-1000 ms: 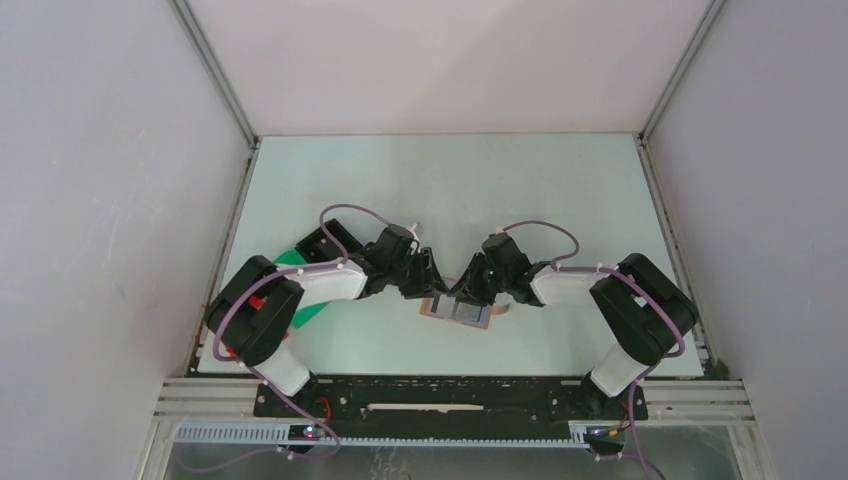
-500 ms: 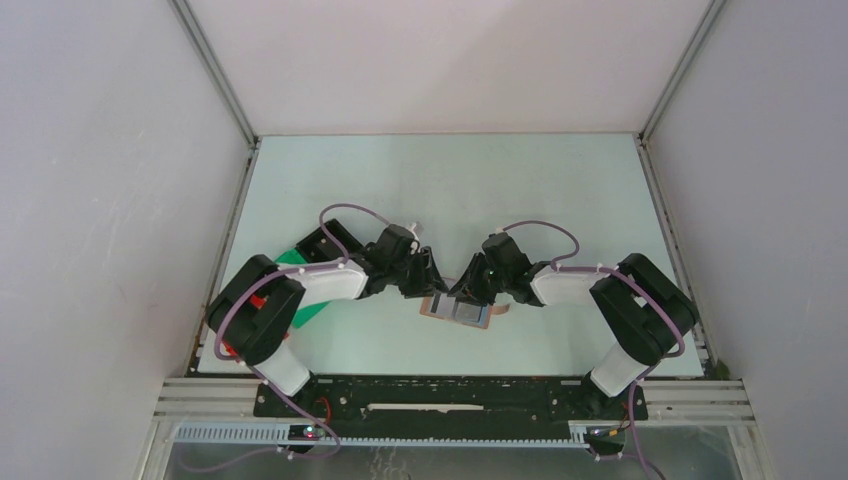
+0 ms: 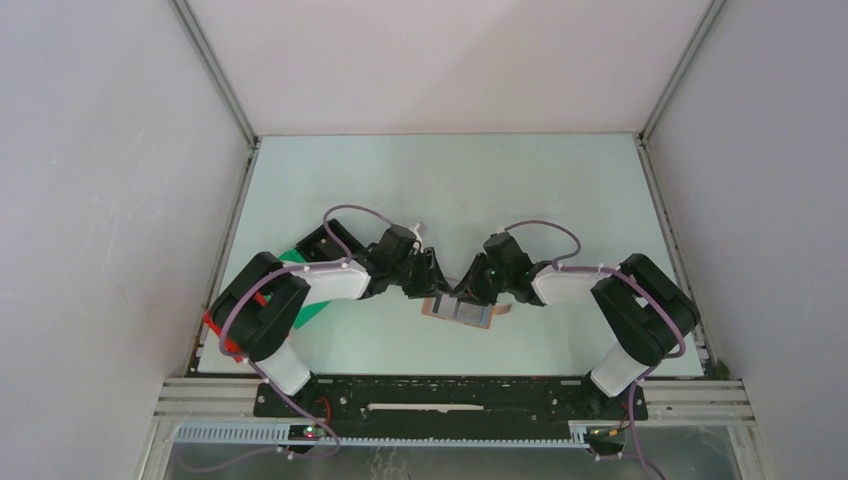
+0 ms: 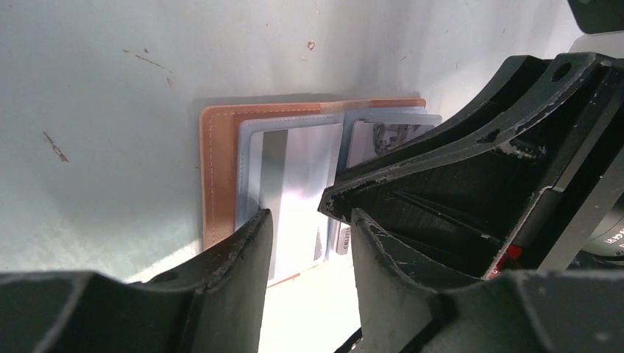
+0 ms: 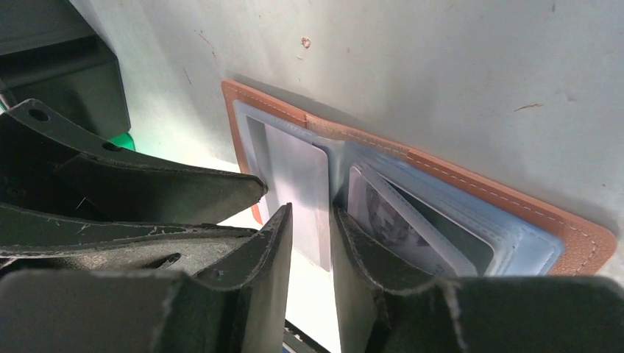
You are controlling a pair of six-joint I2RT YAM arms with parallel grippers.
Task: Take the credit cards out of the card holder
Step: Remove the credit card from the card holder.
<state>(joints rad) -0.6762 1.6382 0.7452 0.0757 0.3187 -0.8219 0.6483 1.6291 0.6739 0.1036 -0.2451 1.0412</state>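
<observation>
1. Progress: no card is out yet; all extraction is left to do.
2. Tan-brown leather bifold card holder [image 3: 462,309] lies open flat on the pale green table [image 3: 450,180], between both grippers.
3. Contents: a pale blue-grey credit card [image 4: 298,191] with a grey stripe sits in one clear sleeve and a printed card [image 5: 394,220] in the other.
4. Grippers: left gripper [image 4: 309,220] and right gripper [image 5: 310,213] hover over the holder, jaws parted, nothing clamped.

The card holder [image 3: 468,314] lies open and flat on the bench [image 3: 450,190], near the front middle. It is tan-brown with stitches round its edge and see-through blue-grey pockets inside. A pale credit card [image 5: 298,180] sits in one half. A picture card [image 5: 397,220] sits in the other.
</observation>
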